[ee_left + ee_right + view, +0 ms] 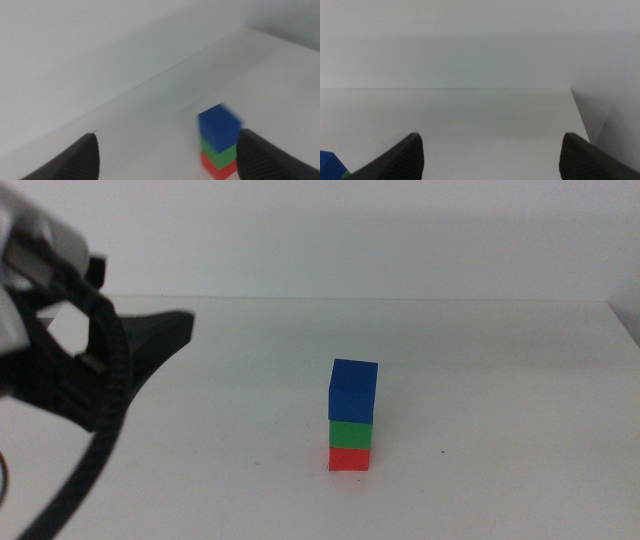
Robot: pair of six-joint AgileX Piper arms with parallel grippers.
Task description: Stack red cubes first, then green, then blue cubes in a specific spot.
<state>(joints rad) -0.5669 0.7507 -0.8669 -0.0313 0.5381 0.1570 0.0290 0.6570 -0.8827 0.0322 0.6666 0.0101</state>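
Note:
The three cubes stand in one stack on the white tabletop (480, 430), slightly right of centre. The red cube (350, 459) is at the bottom, the green cube (351, 433) sits on it, and the blue cube (354, 390) is on top, turned a little. My left arm (70, 350) is raised at the left, well away from the stack. Its gripper (168, 132) is open and holds nothing; its blurred wrist view shows the blue cube (219, 129), green cube (222, 156) and red cube (217, 170). My right gripper (491, 134) is open, empty and outside the middle view, with the blue cube (327, 164) at a corner.
The table's back edge (400, 298) meets a plain pale wall. Its right edge (630, 330) shows at the far right. My dark left gripper (160, 335) and a hanging black cable (85, 470) fill the left side.

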